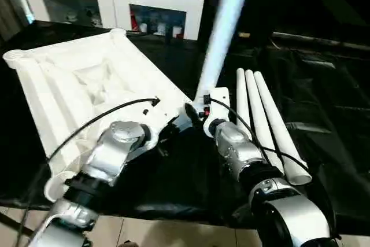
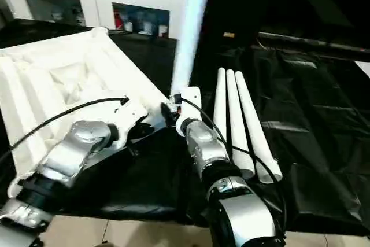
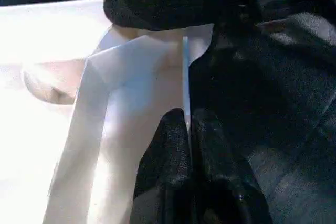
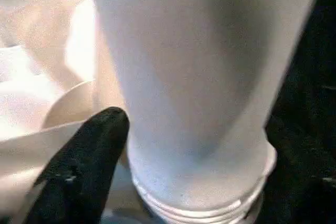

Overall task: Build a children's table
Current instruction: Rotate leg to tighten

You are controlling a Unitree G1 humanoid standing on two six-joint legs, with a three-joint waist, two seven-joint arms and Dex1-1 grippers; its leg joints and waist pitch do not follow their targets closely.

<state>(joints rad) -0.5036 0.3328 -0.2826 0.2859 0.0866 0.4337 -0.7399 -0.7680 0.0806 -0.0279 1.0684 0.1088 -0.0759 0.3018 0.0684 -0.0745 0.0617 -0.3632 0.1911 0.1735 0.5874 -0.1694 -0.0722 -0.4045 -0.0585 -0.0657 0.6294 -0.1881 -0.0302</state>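
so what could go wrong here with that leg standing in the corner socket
1. The standing leg leans, and the right wrist view shows threads at its base still exposed, so it may not be fully seated and could tip.
2. The left gripper pinches only a thin rim of the tabletop; that hold could slip under a push on the leg.
3. Three spare legs lie beside the right arm and could get knocked and roll.

A table draped in black cloth (image 1: 324, 114) carries the parts. The white tabletop (image 1: 75, 85) lies upside down on its left half, ribbed underside up, one corner close to the near edge. Three loose white legs (image 1: 269, 122) lie side by side on the cloth just right of the middle, their wide open ends toward the near edge. The right half is creased cloth.
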